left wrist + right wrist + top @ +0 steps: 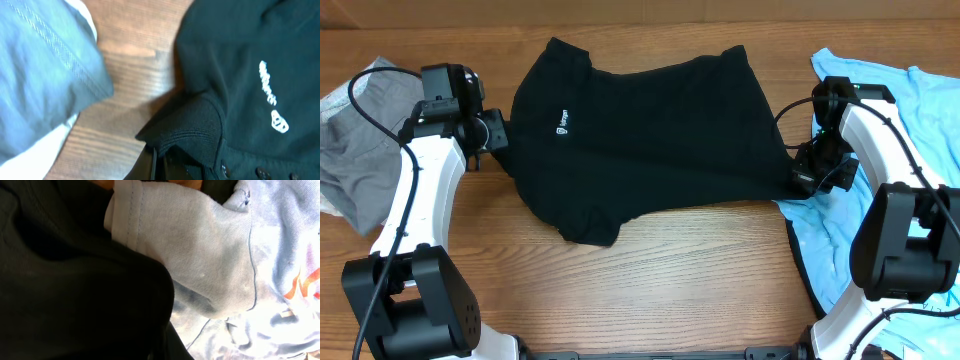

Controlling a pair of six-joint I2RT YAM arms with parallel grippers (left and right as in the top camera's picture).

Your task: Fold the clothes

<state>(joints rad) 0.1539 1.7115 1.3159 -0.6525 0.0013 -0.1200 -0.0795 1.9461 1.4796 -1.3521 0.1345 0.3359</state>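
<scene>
A black polo shirt (640,135) with a small white chest logo lies spread across the middle of the wooden table. My left gripper (498,135) is at its left edge, shut on the collar (195,127), whose buttons show in the left wrist view. My right gripper (807,172) is at the shirt's right edge, shut on the black fabric (75,290), which fills the left half of the right wrist view and hides the fingers.
A grey garment (360,150) lies at the left edge of the table and shows in the left wrist view (40,70). A light blue shirt (910,130) with a print lies at the right, partly under the right arm, and shows in the right wrist view (240,270).
</scene>
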